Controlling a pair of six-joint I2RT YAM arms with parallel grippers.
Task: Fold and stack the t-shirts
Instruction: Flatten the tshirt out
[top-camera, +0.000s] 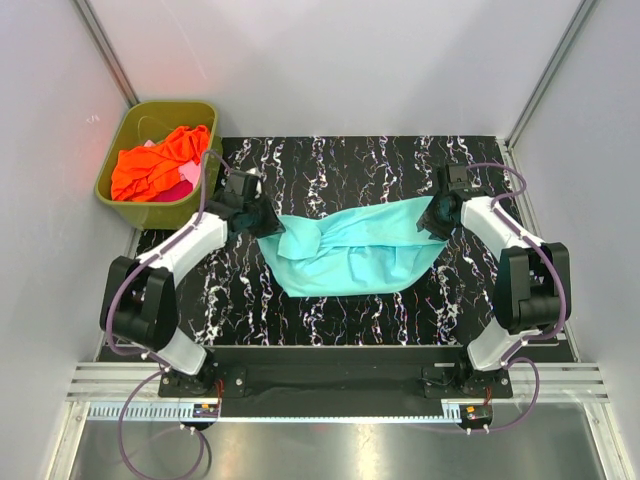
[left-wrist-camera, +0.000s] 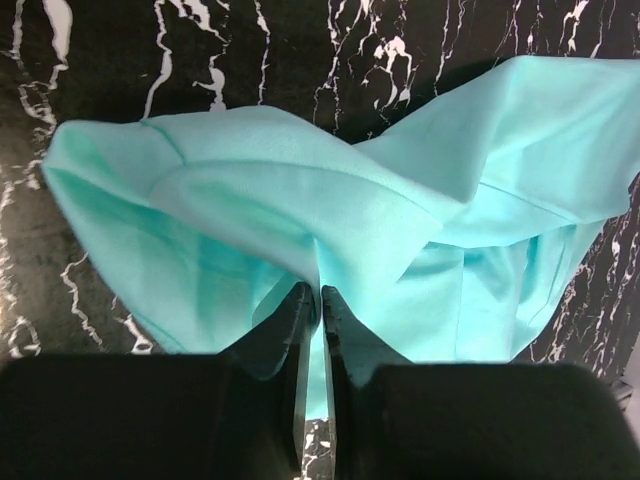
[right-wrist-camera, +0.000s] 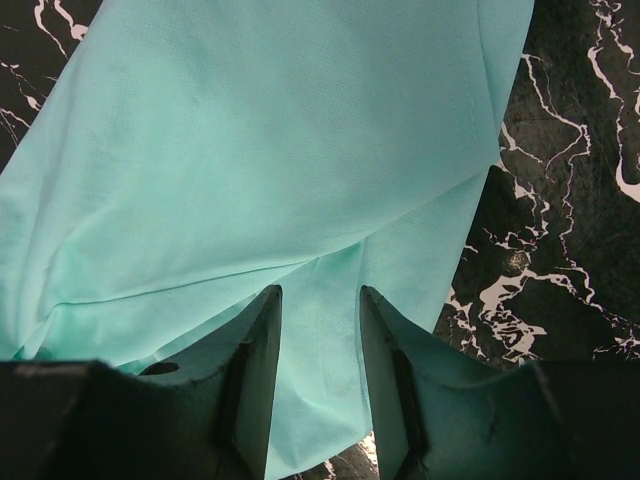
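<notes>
Left fingers (left-wrist-camera: 298, 350) pinch teal t-shirt (top-camera: 350, 255).

The teal t-shirt (top-camera: 350, 250) is lying crumpled across the middle of the black marbled table (top-camera: 330, 160), its left end being held at 9 o'clock and its middle spreading toward 6 o'clock. The orange t-shirt (top-camera: 160, 160) is lying bunched in the olive tub (top-camera: 170, 104) at 10 o'clock, covering most of the pink t-shirt (top-camera: 186, 180).
</notes>
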